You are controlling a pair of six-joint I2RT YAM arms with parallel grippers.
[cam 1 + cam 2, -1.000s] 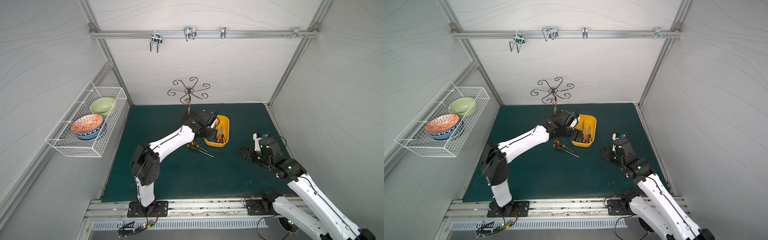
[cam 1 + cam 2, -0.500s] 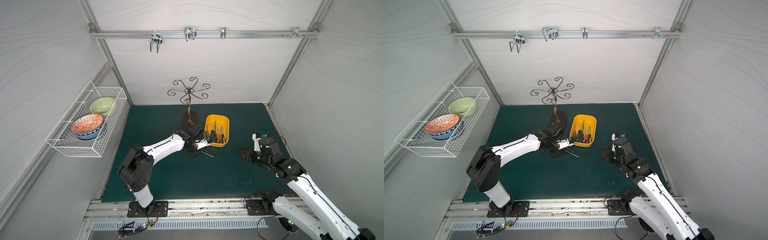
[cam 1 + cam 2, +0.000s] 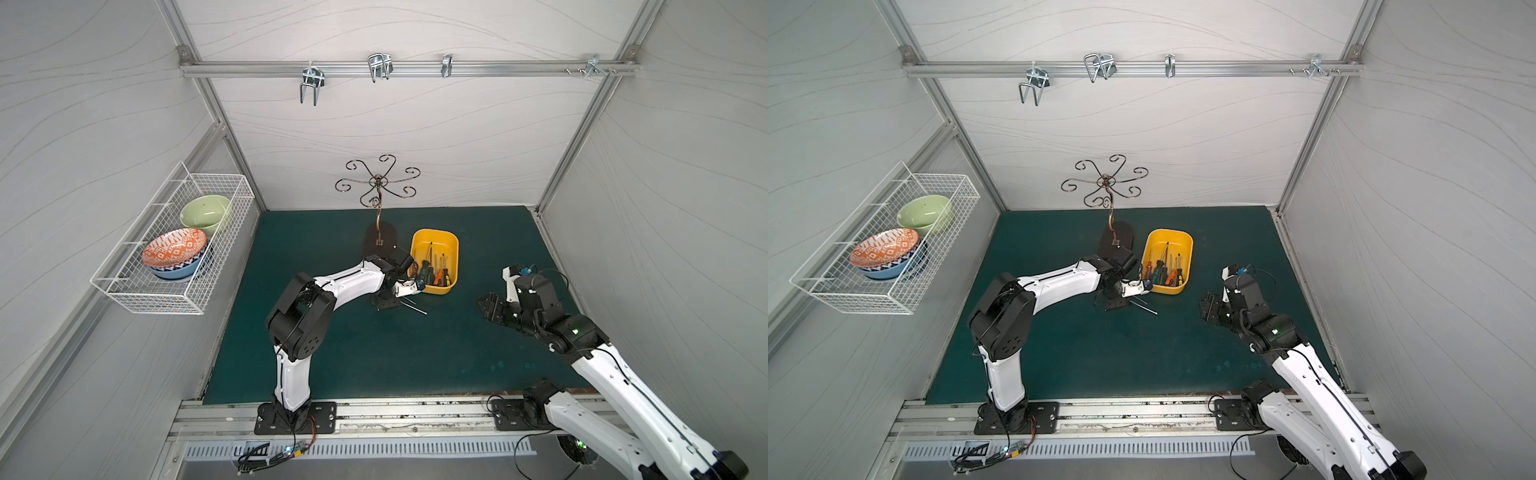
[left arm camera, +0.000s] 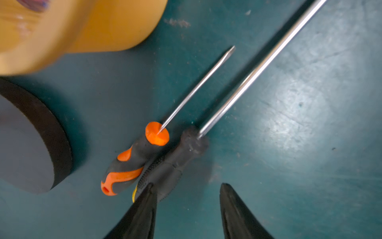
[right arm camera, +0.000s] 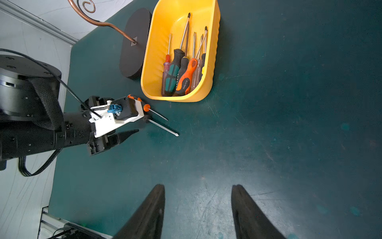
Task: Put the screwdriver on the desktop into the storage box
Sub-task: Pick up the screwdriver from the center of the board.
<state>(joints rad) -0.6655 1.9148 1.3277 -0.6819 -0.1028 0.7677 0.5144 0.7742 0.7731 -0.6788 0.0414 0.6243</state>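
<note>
Left wrist view: what lies under the left gripper (image 4: pixel 187 186)?

Two screwdrivers on the dark teal-green matte desktop (image 4: pixel 289 144), handles touching: the orange-and-black-handled screwdriver (image 4: pixel 132 163) with a thin flat blade, and the black-handled screwdriver (image 4: pixel 175 161) with a long steel shaft.

Is either one held?

No. The jaws stand apart with bare surface between them. One fingertip (image 4: pixel 144 211) sits at the black handle's butt end; whether it touches, I cannot tell.

And the shallow yellow plastic storage box (image 5: pixel 165 24)?

Just beside both, with several screwdrivers (image 5: pixel 182 70) inside.

The right gripper (image 5: pixel 197 188)?

Spread and empty over bare desktop, well apart from the box.
</note>
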